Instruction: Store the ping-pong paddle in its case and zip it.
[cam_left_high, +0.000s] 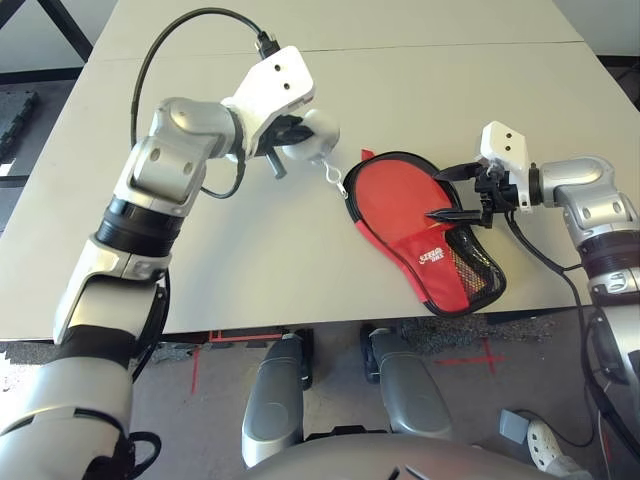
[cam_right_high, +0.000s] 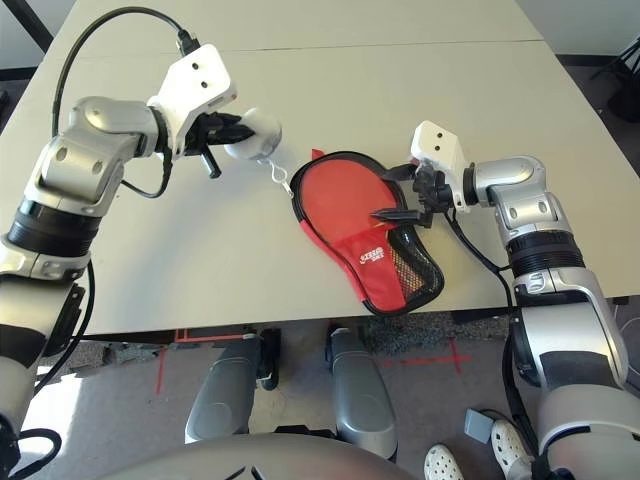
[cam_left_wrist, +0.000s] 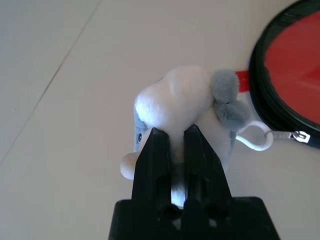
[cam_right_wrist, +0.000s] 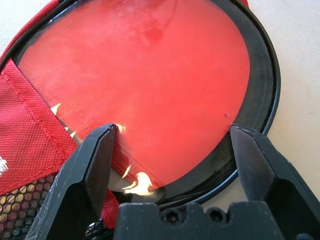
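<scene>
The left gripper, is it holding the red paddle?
No, the left gripper is shut on a fluffy white toy clipped to the zipper pull of the case.

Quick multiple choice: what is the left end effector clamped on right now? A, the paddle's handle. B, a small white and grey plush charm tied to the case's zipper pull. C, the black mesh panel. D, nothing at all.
B: the left end effector is shut on the fluffy white and grey plush charm, whose white loop runs to the zipper pull at the rim of the case.
</scene>
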